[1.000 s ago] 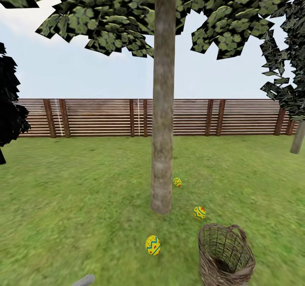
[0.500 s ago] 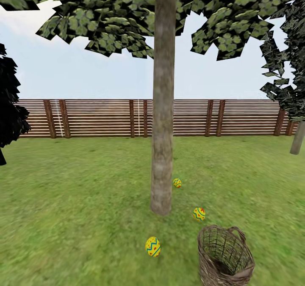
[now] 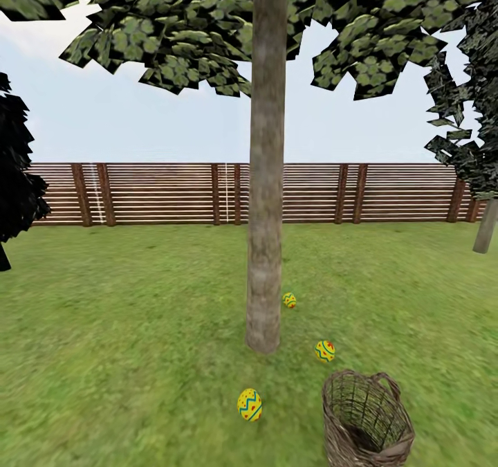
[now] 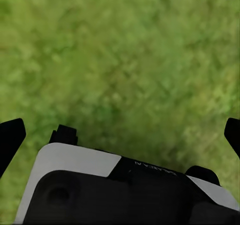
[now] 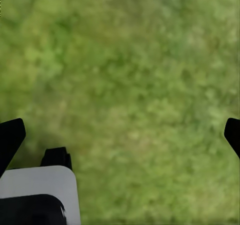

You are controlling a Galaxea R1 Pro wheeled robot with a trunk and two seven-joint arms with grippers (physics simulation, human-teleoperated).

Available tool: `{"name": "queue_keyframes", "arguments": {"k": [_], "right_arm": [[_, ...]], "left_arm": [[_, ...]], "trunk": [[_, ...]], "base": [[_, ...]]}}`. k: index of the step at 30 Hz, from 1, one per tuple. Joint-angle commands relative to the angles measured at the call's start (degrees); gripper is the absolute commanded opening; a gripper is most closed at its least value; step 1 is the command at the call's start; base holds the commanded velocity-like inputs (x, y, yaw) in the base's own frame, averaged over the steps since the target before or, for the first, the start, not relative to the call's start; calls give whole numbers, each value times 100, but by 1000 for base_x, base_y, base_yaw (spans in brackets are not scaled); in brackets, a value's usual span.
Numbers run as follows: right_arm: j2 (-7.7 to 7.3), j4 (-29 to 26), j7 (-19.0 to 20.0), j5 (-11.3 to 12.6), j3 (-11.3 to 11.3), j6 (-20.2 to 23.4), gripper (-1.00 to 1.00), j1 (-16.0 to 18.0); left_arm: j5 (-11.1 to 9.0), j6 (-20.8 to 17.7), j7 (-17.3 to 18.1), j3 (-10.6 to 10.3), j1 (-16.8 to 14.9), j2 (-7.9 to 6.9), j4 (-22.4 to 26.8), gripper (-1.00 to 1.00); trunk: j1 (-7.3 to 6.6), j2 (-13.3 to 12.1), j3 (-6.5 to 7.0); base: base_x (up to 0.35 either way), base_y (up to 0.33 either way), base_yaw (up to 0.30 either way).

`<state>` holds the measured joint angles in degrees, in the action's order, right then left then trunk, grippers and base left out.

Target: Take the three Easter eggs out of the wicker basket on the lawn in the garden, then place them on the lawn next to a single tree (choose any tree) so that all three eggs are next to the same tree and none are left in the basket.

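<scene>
Now we see all three Easter eggs (image 3: 250, 405) (image 3: 325, 350) (image 3: 289, 300) beside the tree (image 3: 265, 245), wicker basket (image 3: 366, 422) apparently empty; both jaws spread over lawn (image 4: 125, 60) (view barely shifted; task seemingly not yet done).

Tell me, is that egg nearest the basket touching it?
Apart. In the head view, a strip of green lawn shows plainly between the egg and the rim of the wicker basket.
</scene>
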<state>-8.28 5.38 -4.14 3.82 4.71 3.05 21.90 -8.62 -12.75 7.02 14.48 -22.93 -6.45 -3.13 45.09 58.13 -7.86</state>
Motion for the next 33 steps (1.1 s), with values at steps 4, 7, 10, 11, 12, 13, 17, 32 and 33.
{"name": "queue_keyframes", "arguments": {"k": [4, 7, 10, 11, 12, 13, 17, 32, 33], "right_arm": [[2, 9, -7, 39, 48, 11, 100, -46], [6, 8, -7, 39, 48, 5, 100, -148], [12, 8, -7, 46, 48, -29, 100, -237], [12, 8, -5, 46, 48, -55, 100, -255], [11, 9, -3, 47, 48, -103, 100, -294], [15, 8, -2, 46, 48, -197, 100, -368], [19, 11, -3, 47, 48, -267, 100, -456], [28, 13, -5, 48, 48, -297, 100, -692], [28, 12, -4, 48, 48, -297, 100, -719]], "left_arm": [[-60, -17, 6, 2, 44, 13, -12, 100], [-57, -14, 2, 2, 185, 20, -12, 100], [-55, -10, 1, 2, 297, 33, -12, 100], [-54, -9, 1, 2, 309, 34, -12, 100], [-54, -9, 1, 2, 331, 36, -12, 100], [-54, -8, 1, 2, 407, 38, -12, 100], [-53, -7, 1, 2, 494, 42, -12, 100], [-52, 9, 1, 2, 831, 97, -12, 100], [-52, 9, 1, 2, 848, 106, -12, 100]], "trunk": [[-88, -156, 64], [-154, -276, 118], [-219, -396, 172], [-241, -436, 190], [-263, -476, 208], [-285, -517, 226], [-373, -677, 298], [-703, -1279, 567], [-725, -1319, 585]], "base": [[0, 0, 0], [0, 0, 0], [0, 0, 0], [0, 0, 0], [0, 0, 0], [0, 0, 0], [0, 0, 0], [0, 0, 0], [0, 0, 0]]}}
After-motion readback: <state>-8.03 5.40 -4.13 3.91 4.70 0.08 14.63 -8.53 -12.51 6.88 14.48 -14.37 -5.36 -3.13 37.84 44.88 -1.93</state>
